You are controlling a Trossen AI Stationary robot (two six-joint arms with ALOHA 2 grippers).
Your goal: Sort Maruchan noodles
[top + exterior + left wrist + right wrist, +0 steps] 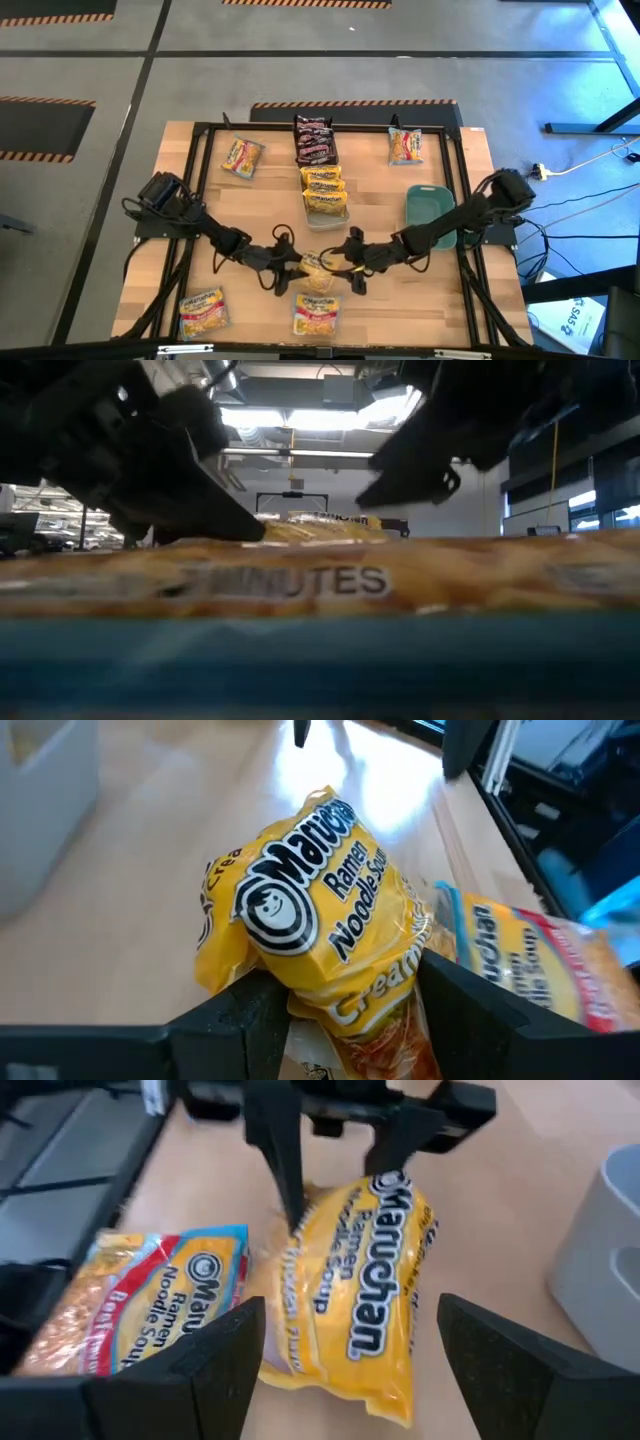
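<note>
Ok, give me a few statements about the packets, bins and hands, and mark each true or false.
1. The left hand has its fingers either side of a yellow packet. True.
2. The right hand is clamped on the teal bin. False: it is open, facing that same yellow packet in the middle of the table.
3. The dark packets lie in a stack at the table's far side. True.
4. The clear bin is empty. False: yellow packets lie in it.
5. Loose orange packets lie near the table's corners. True: one sits far left.
</note>
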